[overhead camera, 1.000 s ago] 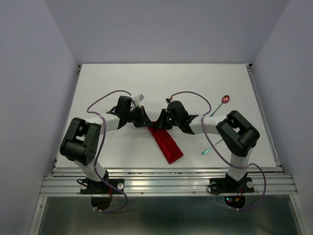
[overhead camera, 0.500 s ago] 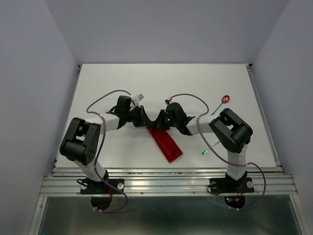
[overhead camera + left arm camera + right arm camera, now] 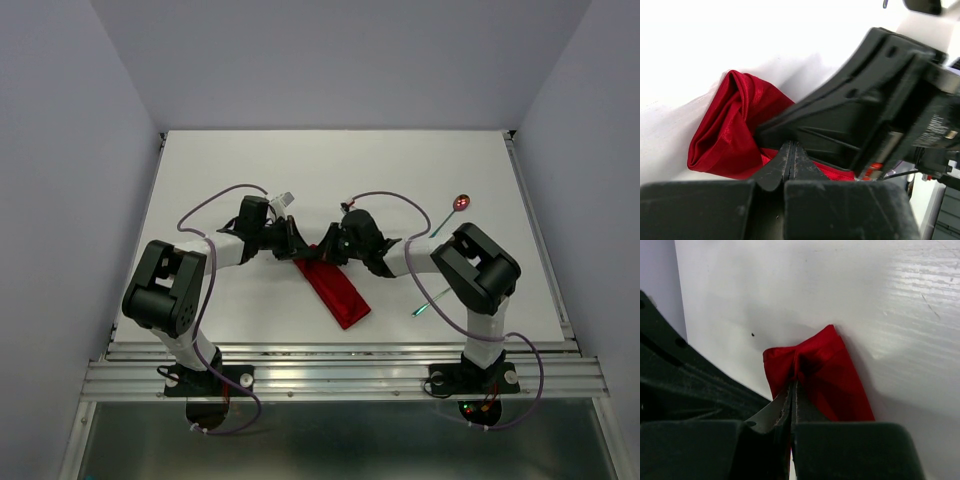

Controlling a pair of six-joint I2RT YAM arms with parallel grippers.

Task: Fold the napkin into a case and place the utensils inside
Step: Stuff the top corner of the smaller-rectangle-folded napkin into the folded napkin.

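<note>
2 grippers meet nose to nose at the far end of the cloth, so I start there. My left gripper (image 3: 791, 150) is clamped tight, with a bunched fold of the red napkin (image 3: 725, 130) right at its tips; I judge it has that corner pinched. My right gripper (image 3: 791, 386) is clamped too, and the cloth puckers into its tips, so it holds the neighbouring corner.

From above, the napkin is already a narrow band lying flat on the table (image 3: 250, 170), running from the 2 grippers toward the near edge. Both arms hold the same end, I think, so that it can be lifted or turned over as 1 edge without the band twisting.

Further out on the right, the fork (image 3: 425, 305) lies by the right arm's elbow, partly hidden under it, and the spoon (image 3: 461, 203) sits near the table's right side. Both are well apart from the napkin. I reckon folding is mostly done but the pocket is not formed, and no utensil is inside.
</note>
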